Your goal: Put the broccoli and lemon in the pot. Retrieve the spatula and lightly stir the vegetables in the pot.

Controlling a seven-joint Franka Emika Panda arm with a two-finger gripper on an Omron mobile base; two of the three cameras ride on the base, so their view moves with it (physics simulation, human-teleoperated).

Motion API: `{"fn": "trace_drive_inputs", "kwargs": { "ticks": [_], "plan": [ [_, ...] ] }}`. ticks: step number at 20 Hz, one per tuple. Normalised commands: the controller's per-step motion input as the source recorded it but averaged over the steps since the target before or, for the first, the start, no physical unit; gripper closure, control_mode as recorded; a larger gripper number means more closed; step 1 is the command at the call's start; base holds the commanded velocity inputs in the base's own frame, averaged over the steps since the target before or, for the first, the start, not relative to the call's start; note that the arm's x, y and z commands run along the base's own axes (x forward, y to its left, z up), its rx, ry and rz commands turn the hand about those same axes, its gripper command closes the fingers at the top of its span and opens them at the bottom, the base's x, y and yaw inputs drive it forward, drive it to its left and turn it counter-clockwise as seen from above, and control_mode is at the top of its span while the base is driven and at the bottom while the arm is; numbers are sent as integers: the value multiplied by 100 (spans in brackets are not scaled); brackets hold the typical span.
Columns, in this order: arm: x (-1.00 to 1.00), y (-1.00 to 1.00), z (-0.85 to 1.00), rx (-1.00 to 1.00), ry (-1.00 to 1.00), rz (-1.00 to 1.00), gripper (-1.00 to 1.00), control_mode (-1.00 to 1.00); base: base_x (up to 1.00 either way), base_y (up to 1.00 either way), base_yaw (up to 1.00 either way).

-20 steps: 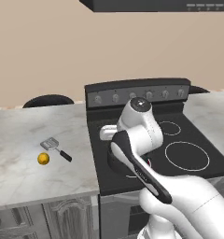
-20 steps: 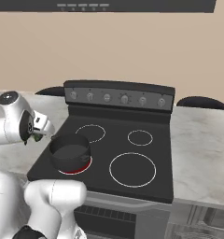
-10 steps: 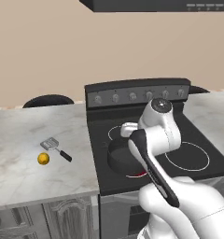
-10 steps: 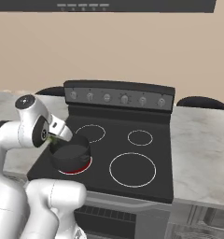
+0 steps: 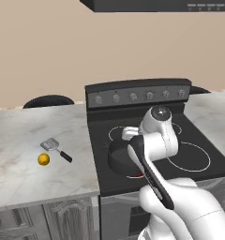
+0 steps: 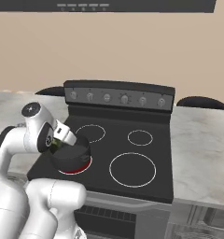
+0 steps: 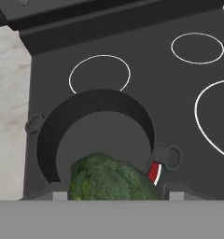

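In the hand view I see the broccoli (image 7: 115, 179) nearest to the camera, at the bottom edge, between the fingers (image 7: 115, 196). The fingers are clamped on it, as far as I can judge, because it hangs there above the pot (image 7: 48, 144). The inside of the pot is dark and bare; the broccoli is over its near part and I cannot tell if it touches the floor of the pot. A small piece of red burner (image 7: 154, 172) shows beside the pot's side handle.

In the right base view the hand is just over the pot (image 6: 72, 158), which stands on the front left burner of the stove (image 6: 146, 186).

In the left base view, on the bench (image 5: 20, 173), the lemon (image 5: 43, 160) lies just beside the spatula (image 5: 56, 149), apart from it by a small gap. Both are well apart from the pot (image 5: 118, 159).

Compared with a second ago, the arm has swung from the left of the stove to over the pot. The lemon and the spatula have not moved.
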Motion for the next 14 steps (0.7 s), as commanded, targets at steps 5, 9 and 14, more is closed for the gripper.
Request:
{"fn": "trace_drive_inputs", "kwargs": {
  "ticks": [5, 9, 14],
  "plan": [
    [18, 0, -10, 4, 1, 0, 100, -100, 0, 0, 0],
    [18, 0, -14, 9, 11, 0, 100, -100, 0, 0, 0],
    [4, 0, -21, 3, 9, 0, 100, -100, 0, 0, 0]
  ]
}}
